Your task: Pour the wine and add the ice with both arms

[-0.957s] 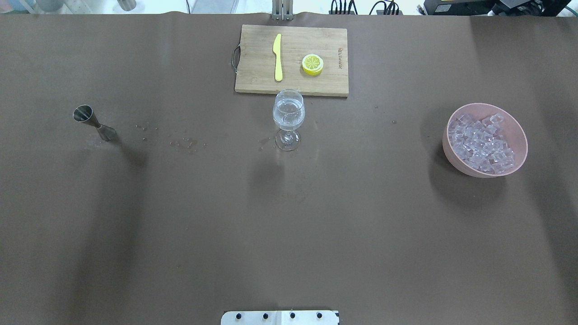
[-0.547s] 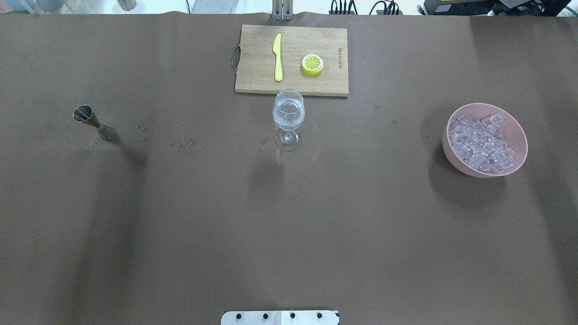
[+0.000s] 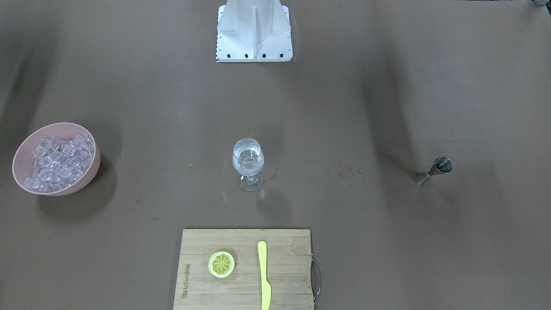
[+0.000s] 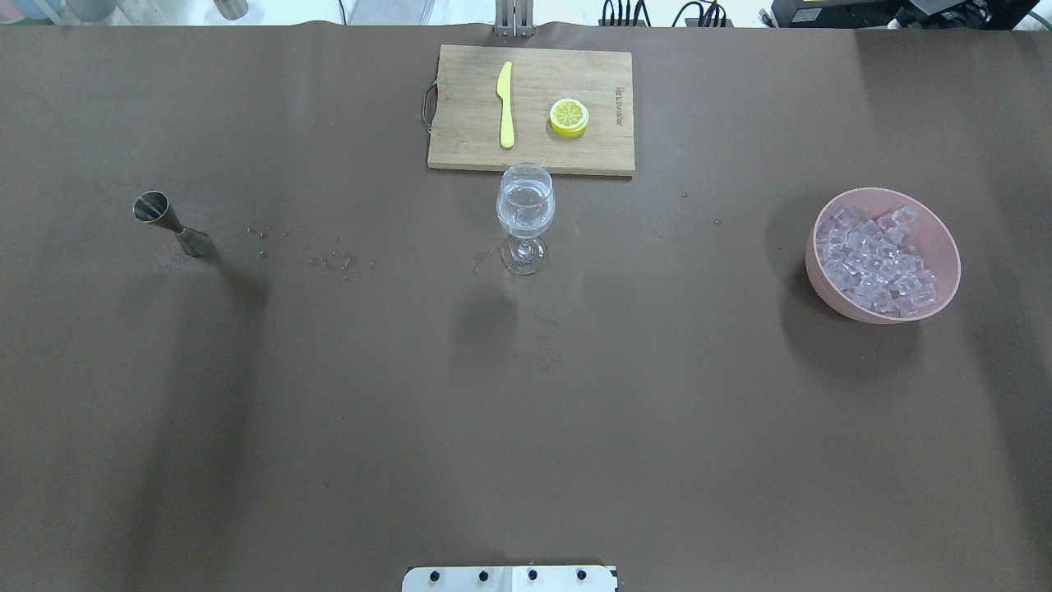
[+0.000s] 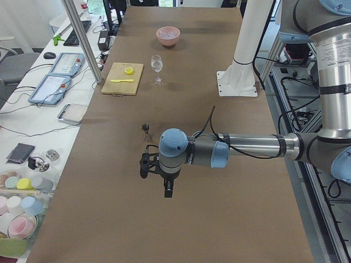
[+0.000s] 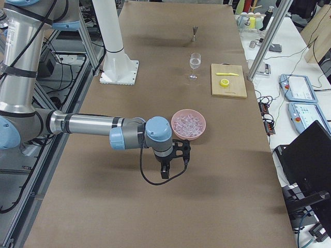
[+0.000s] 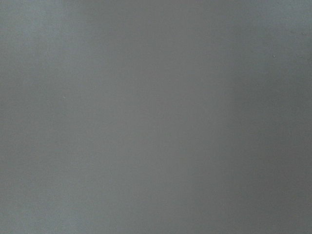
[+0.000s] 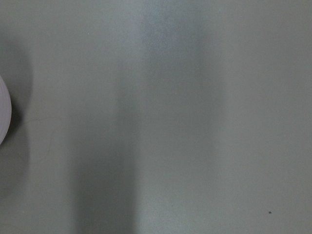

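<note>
A stemmed wine glass [image 4: 525, 215] stands mid-table with a little clear wine [image 4: 525, 200] in it; it also shows in the front view [image 3: 248, 163]. The ice [image 4: 875, 261] fills a pink bowl [image 4: 814, 275] on the right. A steel jigger [image 4: 171, 223] stands upright on the left. Neither gripper shows in the overhead or front view. My left gripper [image 5: 159, 175] hovers above the table near the jigger [image 5: 145, 131]. My right gripper [image 6: 175, 165] hovers to the right of the bowl [image 6: 188, 123]. I cannot tell if either is open or shut.
A wooden cutting board [image 4: 468, 82] behind the glass holds a yellow knife [image 4: 505, 104] and a lemon slice [image 4: 569, 117]. Small specks [image 4: 333, 261] lie left of the glass. The white base [image 3: 254, 30] stands at the near edge. The bowl's edge [image 8: 4, 112] shows in the right wrist view.
</note>
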### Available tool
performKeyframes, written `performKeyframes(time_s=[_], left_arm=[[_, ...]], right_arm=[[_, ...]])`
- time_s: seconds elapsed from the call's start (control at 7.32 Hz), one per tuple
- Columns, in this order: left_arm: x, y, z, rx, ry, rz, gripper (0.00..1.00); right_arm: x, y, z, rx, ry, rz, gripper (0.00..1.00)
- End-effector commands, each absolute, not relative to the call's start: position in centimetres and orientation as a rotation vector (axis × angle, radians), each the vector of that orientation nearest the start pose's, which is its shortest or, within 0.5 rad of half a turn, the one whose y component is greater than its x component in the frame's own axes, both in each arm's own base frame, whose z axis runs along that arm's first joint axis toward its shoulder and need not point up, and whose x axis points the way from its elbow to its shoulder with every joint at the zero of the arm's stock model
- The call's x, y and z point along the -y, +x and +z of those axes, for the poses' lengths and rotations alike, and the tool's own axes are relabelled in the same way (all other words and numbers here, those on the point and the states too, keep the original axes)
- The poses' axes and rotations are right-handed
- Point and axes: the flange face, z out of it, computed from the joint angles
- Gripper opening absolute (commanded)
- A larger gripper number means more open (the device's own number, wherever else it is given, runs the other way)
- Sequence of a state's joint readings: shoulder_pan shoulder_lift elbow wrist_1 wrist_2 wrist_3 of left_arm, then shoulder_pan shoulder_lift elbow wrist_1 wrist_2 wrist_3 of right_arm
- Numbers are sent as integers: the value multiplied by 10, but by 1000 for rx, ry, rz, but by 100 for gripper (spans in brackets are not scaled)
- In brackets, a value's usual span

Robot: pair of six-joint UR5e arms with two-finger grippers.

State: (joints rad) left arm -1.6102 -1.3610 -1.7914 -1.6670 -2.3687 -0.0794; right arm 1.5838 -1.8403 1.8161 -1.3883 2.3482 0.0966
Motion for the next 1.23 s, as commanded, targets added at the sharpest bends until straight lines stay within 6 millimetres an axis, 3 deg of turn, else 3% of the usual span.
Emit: performKeyframes(time_s=[0.0,0.27,1.09], left_arm=[[406,-78,636,-799,72,-74,98],[405,-78,647,-799,52,-83,98],[402,-78,653,-799,40,-88,98]], right_arm=[[388,71,633,781,125,45,100],[389,71,630,780,131,43,100],[386,71,626,777,139,40,100]])
